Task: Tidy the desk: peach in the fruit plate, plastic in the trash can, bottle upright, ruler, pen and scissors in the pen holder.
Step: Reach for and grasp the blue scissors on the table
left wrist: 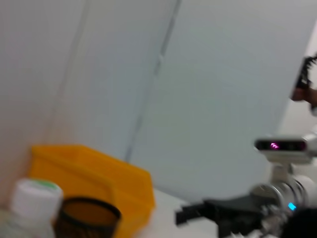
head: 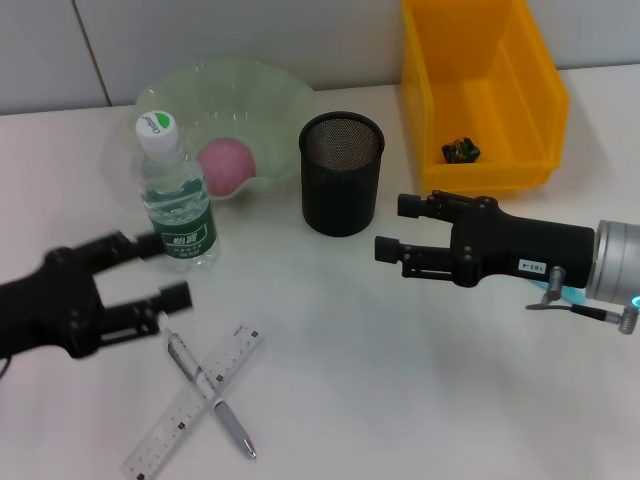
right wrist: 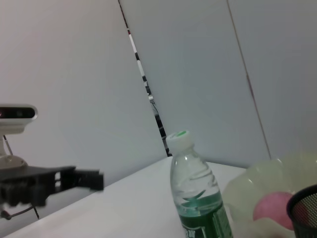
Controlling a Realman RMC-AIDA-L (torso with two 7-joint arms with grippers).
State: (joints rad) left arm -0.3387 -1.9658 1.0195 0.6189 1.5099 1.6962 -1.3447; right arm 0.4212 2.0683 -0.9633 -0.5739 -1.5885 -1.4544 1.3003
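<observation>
Risk no. 1 is the bottle [head: 177, 195]: it stands upright just beside the left gripper [head: 160, 270], whose jaws are spread w/ nothing between them. A sideways swing toward the pen [head: 210, 395] could knock it flat again. Pen lies crossed over the ruler [head: 195, 400], so picking the ruler first would likely drag the pen off w/ it. Both are thin and flat on the bench [head: 400, 380], easy to miss. Right gripper [head: 399, 229], also spread and empty, hovers near the pen holder [head: 341, 172]; a bump could tip it. Peach [head: 227, 165] already in fruit plate [head: 240, 100], plastic [head: 460, 151] in yellow trash can [head: 480, 90]. Blue scissors partly visible under the right gripper. Bench is plain white, backed by pale wall panels.
</observation>
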